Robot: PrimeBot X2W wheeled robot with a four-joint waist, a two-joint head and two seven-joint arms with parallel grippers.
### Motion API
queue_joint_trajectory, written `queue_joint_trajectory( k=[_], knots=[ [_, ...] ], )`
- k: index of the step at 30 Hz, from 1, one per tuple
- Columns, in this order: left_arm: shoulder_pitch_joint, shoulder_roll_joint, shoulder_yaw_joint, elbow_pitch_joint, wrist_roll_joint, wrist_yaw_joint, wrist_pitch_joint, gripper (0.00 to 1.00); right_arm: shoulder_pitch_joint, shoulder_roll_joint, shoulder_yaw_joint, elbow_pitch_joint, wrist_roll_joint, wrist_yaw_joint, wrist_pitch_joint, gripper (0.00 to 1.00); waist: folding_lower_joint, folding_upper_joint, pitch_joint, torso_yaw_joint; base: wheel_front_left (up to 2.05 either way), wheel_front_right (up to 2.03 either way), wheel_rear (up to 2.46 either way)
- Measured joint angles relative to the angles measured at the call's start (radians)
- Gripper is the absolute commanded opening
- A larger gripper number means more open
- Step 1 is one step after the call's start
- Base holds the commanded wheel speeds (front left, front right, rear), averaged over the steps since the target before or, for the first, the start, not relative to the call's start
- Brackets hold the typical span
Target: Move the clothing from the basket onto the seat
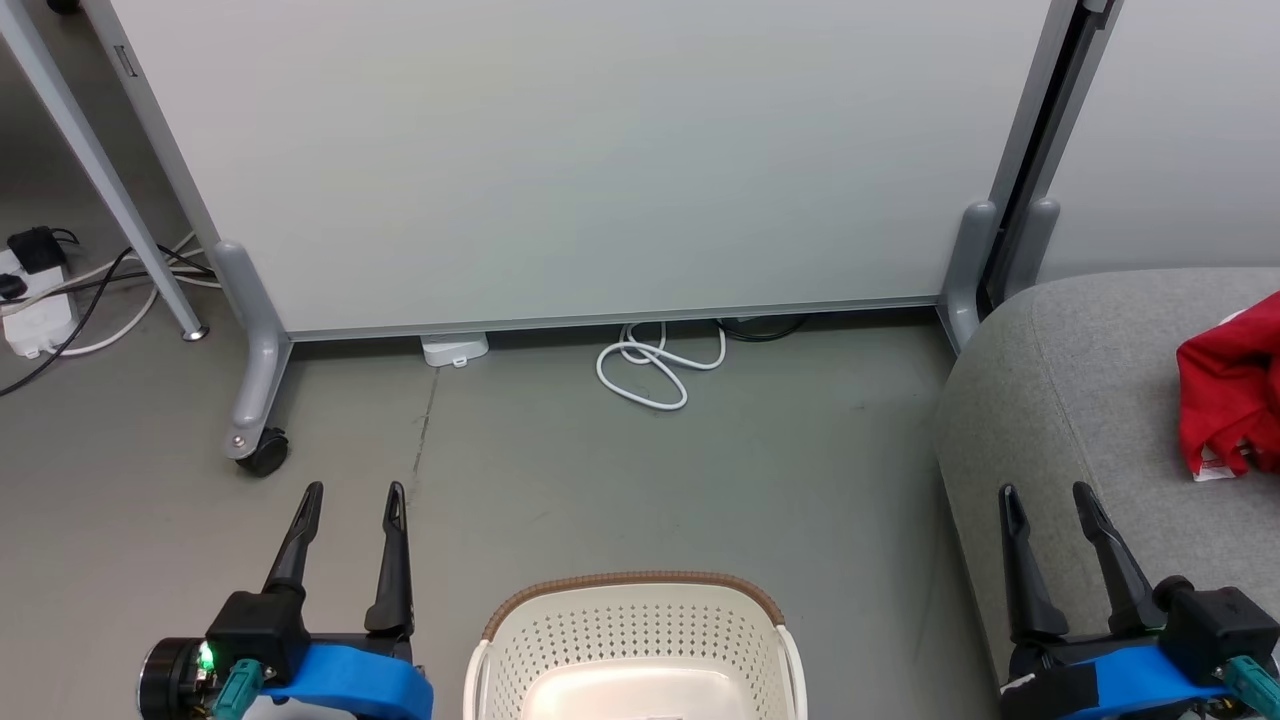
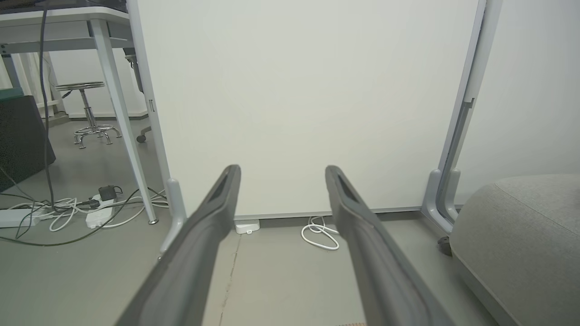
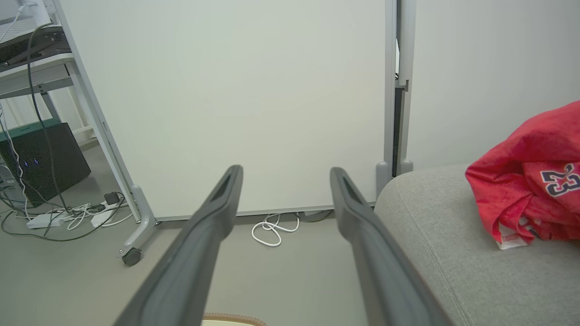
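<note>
Although the red clothing (image 1: 1232, 395) is cut off by the right edge of the head view, I can see it lying crumpled on the grey seat (image 1: 1080, 400) at middle right. The part that shows runs up and down the frame, with a white tag at its lower end. Its true long axis is hard to judge in a heap like that. The right wrist view gives more: at its right side the bundle shows a dark, white-edged "23" facing the camera, and the tag hangs at the lower left of the fabric. The left wrist view shows the seat's rounded corner at lower right. The basket (image 1: 640, 579) sits at bottom centre of the head view, its brown rim towards the top and its near half cut off by the bottom edge. Left of it, the left gripper (image 1: 355, 488) has its fingers spread wide around nothing. The right gripper (image 1: 1045, 489) at lower right is just as wide and overlaps the seat's edge. Behind them, a white cable (image 1: 655, 372) coils on the floor below a pale partition (image 1: 600, 150).
</note>
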Motion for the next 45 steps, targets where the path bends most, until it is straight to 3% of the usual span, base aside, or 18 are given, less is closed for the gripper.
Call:
queue_joint_trajectory(
  k=[6,7,13,45],
  knots=[
    [0.0,-0.003,0.01,0.01,0.014,0.0,0.0,1.0,0.0,0.0,0.0,0.002,0.007,0.0,0.0,1.0,0.0,0.0,-0.003,0.001,0.0,0.0,0.0],
    [0.0,-0.005,0.012,0.011,0.014,0.0,0.0,0.0,0.0,0.0,0.0,0.002,0.007,0.0,0.0,0.0,0.0,0.0,-0.003,0.001,0.0,0.0,0.0],
    [0.042,-0.015,0.008,0.064,0.01,0.0,0.007,0.0,0.02,0.004,0.002,0.057,0.009,0.0,0.004,0.0,0.0,0.0,-0.003,0.001,0.0,0.0,0.0],
    [0.017,-0.034,0.089,0.042,-0.553,-0.03,0.15,0.0,-0.012,0.005,-0.021,0.067,0.553,0.0,0.146,0.0,0.0001,0.0,0.008,-0.018,0.0,0.0,0.0]
  ],
)
